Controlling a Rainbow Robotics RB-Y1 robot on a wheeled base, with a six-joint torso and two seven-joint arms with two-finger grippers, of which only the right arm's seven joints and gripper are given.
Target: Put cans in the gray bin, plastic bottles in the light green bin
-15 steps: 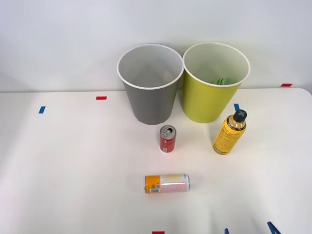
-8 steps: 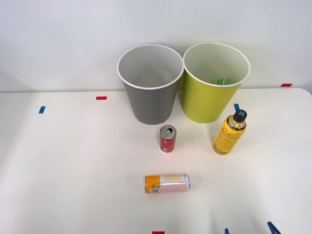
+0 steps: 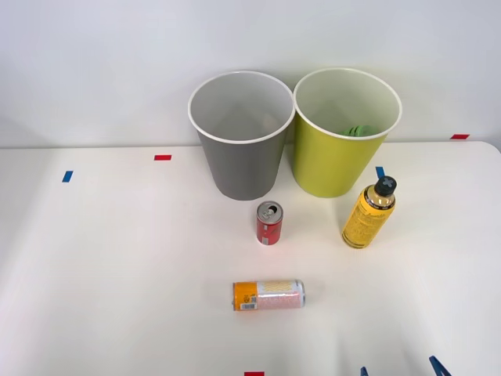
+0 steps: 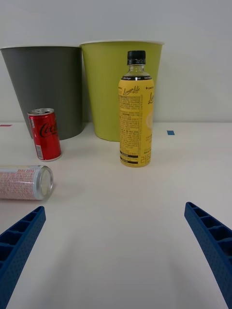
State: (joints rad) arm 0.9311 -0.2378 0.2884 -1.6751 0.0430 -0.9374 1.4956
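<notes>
Nothing has moved since the earlier frames: the right gripper (image 4: 116, 251) waits spread wide and empty at the front view's lower right edge. Upright right of centre, the yellow-orange bottle (image 3: 368, 213) stands just before the light green bin (image 3: 344, 157), probably the next pick, while both cans (image 3: 268, 223) remain outside the gray bin (image 3: 241, 149).

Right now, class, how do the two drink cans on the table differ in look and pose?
The red can stands upright; the orange-and-pink can lies on its side. The red can is short and squat, the orange-and-pink can slimmer and longer. The red can sits nearer the gray bin. Both rest on the white table, outside the bins, untouched.
</notes>
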